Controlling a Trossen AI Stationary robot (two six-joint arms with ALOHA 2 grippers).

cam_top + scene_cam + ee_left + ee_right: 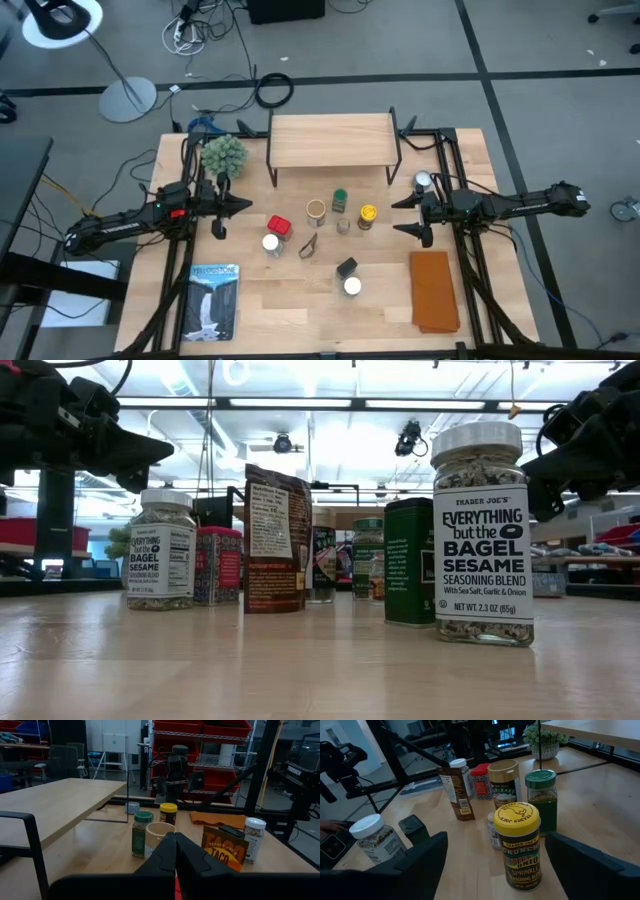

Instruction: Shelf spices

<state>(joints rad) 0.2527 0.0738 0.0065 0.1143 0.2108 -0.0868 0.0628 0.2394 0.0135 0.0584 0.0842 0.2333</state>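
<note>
Both arms are black, slender and jointed. The left arm (130,222) carries a small red mark near its wrist. Each gripper has two dark, tapered fingers (167,855) with matte faces.

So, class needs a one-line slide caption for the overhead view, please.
Spices cluster on the table before an empty wooden shelf; left hand shut, right hand open, flanking them.

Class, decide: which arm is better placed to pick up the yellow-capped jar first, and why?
Right. The right gripper is open and nearest the yellow-capped jar, which sits between its fingers in the right wrist view. The left gripper is shut, beyond the other spices.
</note>
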